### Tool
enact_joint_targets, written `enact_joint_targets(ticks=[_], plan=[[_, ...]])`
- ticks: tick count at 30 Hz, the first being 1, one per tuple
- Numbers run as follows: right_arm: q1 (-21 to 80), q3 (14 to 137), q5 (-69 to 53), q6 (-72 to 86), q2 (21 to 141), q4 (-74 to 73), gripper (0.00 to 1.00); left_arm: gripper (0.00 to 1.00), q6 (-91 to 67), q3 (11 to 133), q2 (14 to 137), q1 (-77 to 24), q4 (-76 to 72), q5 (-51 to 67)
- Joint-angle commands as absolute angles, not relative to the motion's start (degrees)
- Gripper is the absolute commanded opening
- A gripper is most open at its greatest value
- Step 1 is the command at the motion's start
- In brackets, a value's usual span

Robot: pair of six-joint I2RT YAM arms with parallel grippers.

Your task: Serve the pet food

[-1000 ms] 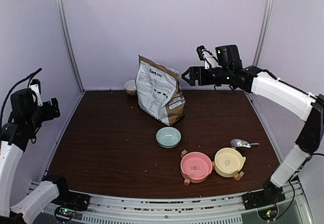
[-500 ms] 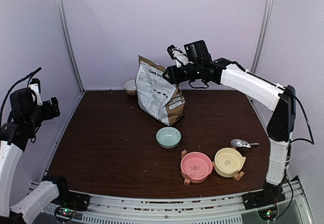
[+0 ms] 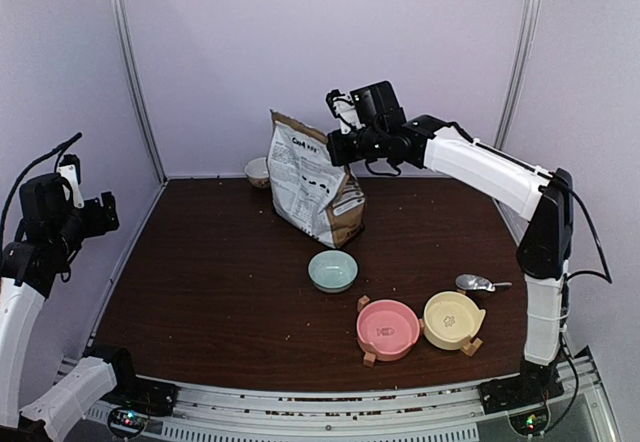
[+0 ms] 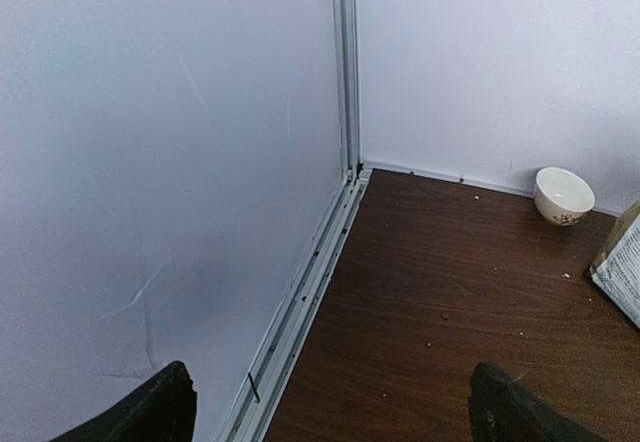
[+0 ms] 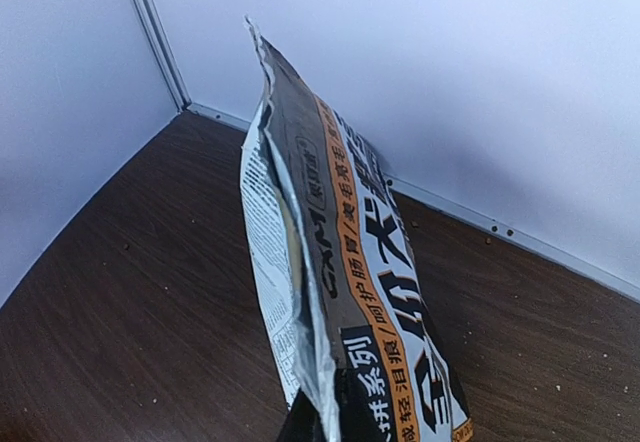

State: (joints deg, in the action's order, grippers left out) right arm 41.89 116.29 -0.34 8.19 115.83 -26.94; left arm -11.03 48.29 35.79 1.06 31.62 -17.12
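bag (image 3: 315, 187): top edge pinched in closed right hand (image 3: 340, 149); best lifted upright, tilted slowly over green bowl (image 3: 332, 270). left hand (image 4: 335, 417): open, idle.

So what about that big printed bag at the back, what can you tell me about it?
The paper bag stands upright on the dark wooden table, near the back wall. It looks like crinkled paper, white and brown, with black print and an orange stripe down one side. Its top is torn open and the edge is ragged. The right arm's fingers are shut on the upper corner nearest that arm. What is inside cannot be seen.
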Motion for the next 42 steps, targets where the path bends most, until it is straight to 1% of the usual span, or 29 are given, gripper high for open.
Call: enact_joint_targets(ticks=[1, 6, 9, 13, 21, 25, 28, 31, 35, 38, 42], plan=[[45.5, 123.3, -2.9, 13.6, 119.2, -19.3, 0.00, 0.98, -10.7, 49.8, 35.8, 1.0, 30.9, -16.4], [50.2, 131.0, -7.8, 19.3, 124.0, -13.9, 0.00, 0.98, -10.9, 49.3, 35.2, 1.0, 30.7, -16.7], [52.5, 131.2, -9.4, 23.3, 124.8, -9.6, 0.00, 0.98, -10.9, 49.1, 35.2, 1.0, 30.5, -16.6], [55.9, 130.5, -8.8, 27.1, 124.5, -8.5, 0.00, 0.98, -10.8, 49.2, 35.7, 1.0, 30.6, -16.3], [64.7, 122.0, 5.1, 27.0, 115.6, -10.9, 0.00, 0.98, -10.8, 48.9, 36.3, 1.0, 29.9, -13.2], [68.8, 118.8, 13.4, 26.7, 111.2, -15.2, 0.00, 0.97, -10.3, 48.6, 37.2, 1.0, 28.8, -6.4], [71.6, 112.0, 17.3, 28.1, 106.2, -15.3, 0.00, 0.93, -10.5, 49.0, 38.2, -0.2, 28.7, -0.9], [74.3, 106.2, 19.7, 28.6, 102.3, -14.8, 0.00, 0.91, -16.1, 49.5, 37.9, -2.3, 31.0, 3.5], [78.0, 101.6, 22.4, 30.0, 98.9, -16.6, 0.00, 0.88, -28.5, 49.5, 34.5, -7.4, 31.0, 11.1], [80.8, 98.0, 22.0, 31.6, 97.6, -15.7, 0.00, 0.87, -35.4, 48.7, 32.2, -11.9, 29.6, 13.9], [83.7, 97.2, 18.1, 32.7, 99.2, -15.2, 0.00, 0.86, -41.8, 47.5, 31.2, -15.7, 29.0, 17.6]])
